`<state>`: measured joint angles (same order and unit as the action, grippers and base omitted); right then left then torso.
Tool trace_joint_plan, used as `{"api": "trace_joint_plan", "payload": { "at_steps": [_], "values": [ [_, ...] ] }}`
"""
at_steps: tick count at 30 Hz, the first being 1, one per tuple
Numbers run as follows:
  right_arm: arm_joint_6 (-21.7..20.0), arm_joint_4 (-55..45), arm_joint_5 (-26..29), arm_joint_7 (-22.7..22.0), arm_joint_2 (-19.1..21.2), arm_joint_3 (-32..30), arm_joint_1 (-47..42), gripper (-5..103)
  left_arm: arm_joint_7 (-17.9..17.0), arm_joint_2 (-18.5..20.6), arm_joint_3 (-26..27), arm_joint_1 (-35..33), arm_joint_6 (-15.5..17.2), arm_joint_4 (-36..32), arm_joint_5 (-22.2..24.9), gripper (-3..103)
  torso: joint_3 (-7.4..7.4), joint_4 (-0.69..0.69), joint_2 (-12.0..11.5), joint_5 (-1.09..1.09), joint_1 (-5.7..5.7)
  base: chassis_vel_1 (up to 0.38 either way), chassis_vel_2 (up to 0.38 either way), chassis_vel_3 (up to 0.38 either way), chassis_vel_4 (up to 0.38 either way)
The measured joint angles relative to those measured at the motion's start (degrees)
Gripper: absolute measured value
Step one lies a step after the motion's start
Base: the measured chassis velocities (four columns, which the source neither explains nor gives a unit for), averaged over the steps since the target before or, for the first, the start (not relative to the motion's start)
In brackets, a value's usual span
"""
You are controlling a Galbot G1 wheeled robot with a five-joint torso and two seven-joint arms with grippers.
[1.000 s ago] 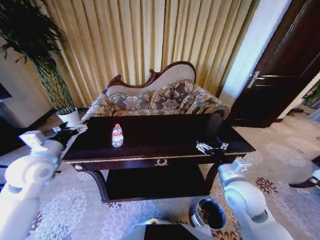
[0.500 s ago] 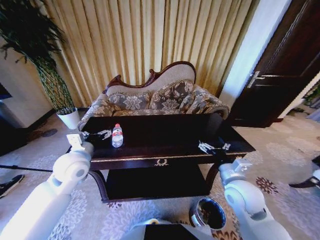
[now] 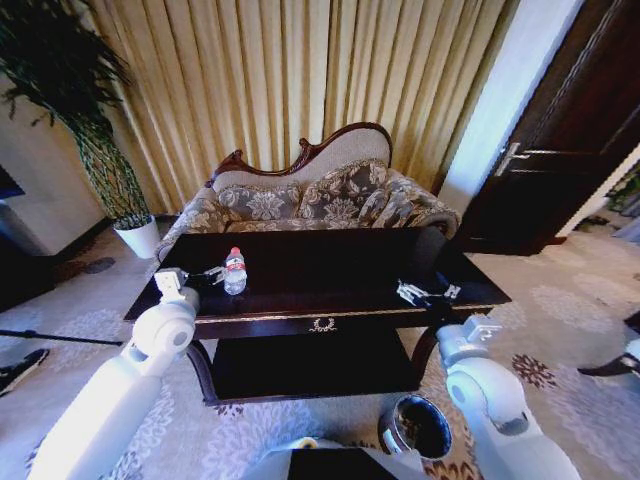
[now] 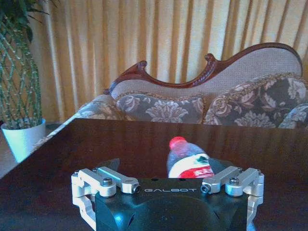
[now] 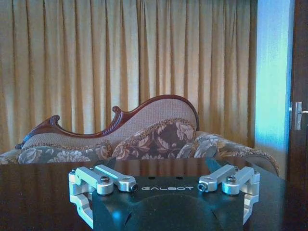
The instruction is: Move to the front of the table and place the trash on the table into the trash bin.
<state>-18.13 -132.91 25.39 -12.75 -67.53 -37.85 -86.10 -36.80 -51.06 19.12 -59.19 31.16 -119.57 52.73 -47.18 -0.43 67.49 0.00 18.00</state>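
On the left part of the dark glossy table (image 3: 330, 262) a small clear bottle (image 3: 235, 271) with a red cap and red label stands upright. My left gripper (image 3: 211, 273) hovers just beside it, open. In the left wrist view the bottle (image 4: 187, 160) sits between the spread fingers, nearer one of them, and the gripper (image 4: 166, 165) is not closed on it. My right gripper (image 3: 424, 293) is open over the table's front right part, with nothing in it (image 5: 161, 163). The dark trash bin (image 3: 417, 427) with a pale rim stands on the carpet below the table's front right corner.
A patterned sofa (image 3: 310, 195) stands right behind the table, with gold curtains beyond it. A white plant pot (image 3: 140, 236) is on the floor at the far left, and a dark door (image 3: 565, 140) is at the right. Patterned carpet runs around the table.
My left arm has swung in from the far left and reached along the table, bringing its open gripper up to the bottle. The right arm has hardly moved.
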Motion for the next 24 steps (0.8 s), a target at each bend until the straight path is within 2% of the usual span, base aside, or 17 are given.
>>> {"api": "trace_joint_plan", "payload": {
  "at_steps": [7,15,24],
  "values": [
    [0.0,0.4,-0.1,0.0,-0.1,0.1,0.1,100,-0.5,-0.8,-4.2,2.6,-0.3,0.8,-0.7,100,0.0,0.0,0.0,0.0,0.0,0.0,0.0,0.0,0.0],
    [0.0,0.8,-0.2,0.0,0.3,0.3,0.1,100,-7.7,-1.0,-10.6,5.3,-1.0,0.7,0.2,100,0.0,0.0,0.0,0.0,0.0,0.0,0.0,0.0,0.0],
    [0.0,1.2,-0.1,0.0,0.4,0.2,0.1,100,-10.4,-2.1,-12.3,4.8,-0.8,0.9,1.2,100,0.0,0.0,0.0,0.0,0.0,0.0,0.0,0.0,0.0]
  ]
}}
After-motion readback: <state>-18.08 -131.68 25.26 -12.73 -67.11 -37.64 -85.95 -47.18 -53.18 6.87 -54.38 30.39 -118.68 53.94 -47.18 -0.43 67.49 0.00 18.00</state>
